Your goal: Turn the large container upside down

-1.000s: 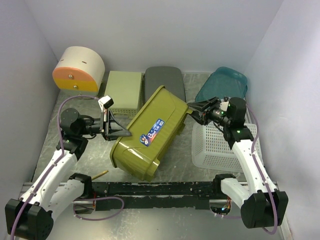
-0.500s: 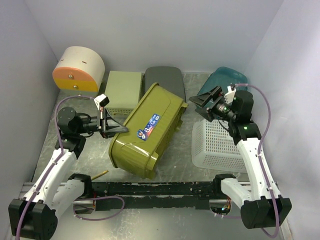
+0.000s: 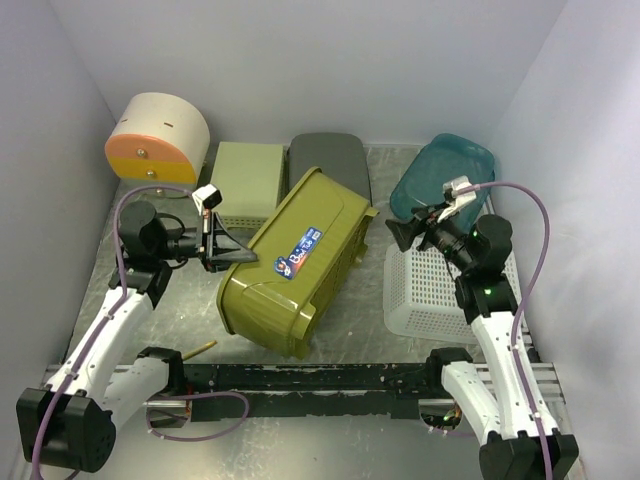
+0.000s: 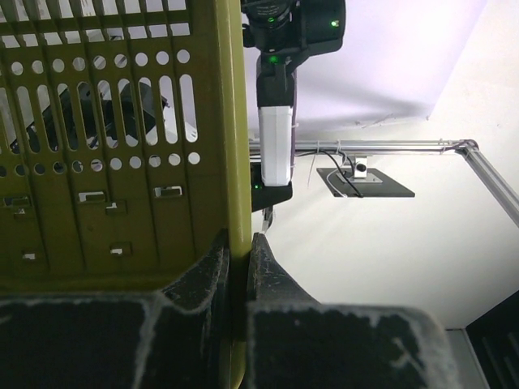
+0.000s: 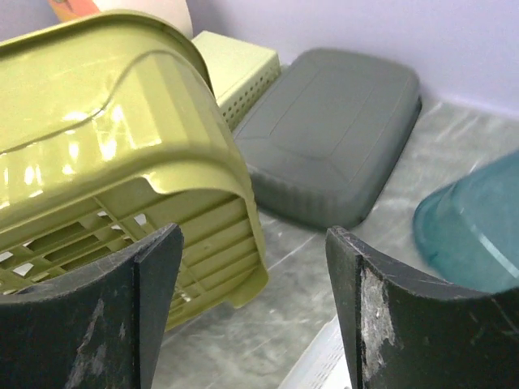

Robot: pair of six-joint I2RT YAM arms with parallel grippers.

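The large olive-green container (image 3: pixel 295 262) lies tilted on its side in the middle of the table, a blue label on its upper face. My left gripper (image 3: pixel 240 258) is shut on its left rim; in the left wrist view the fingers (image 4: pixel 240 259) pinch the thin green wall (image 4: pixel 122 138). My right gripper (image 3: pixel 398 232) is open and empty, just off the container's right end. In the right wrist view the container's rounded rim (image 5: pixel 122 162) sits left of the open gripper (image 5: pixel 255 267).
A white mesh basket (image 3: pixel 440 290) lies under the right arm. A teal tub (image 3: pixel 445 172), a grey lid (image 3: pixel 330 165), a pale green box (image 3: pixel 245 180) and a cream-and-orange drum (image 3: pixel 158 138) line the back. A small stick (image 3: pixel 200 348) lies near the front rail.
My right gripper has let go of the container's right end and pulled back to the right. The container has barely moved. The left gripper keeps its hold.
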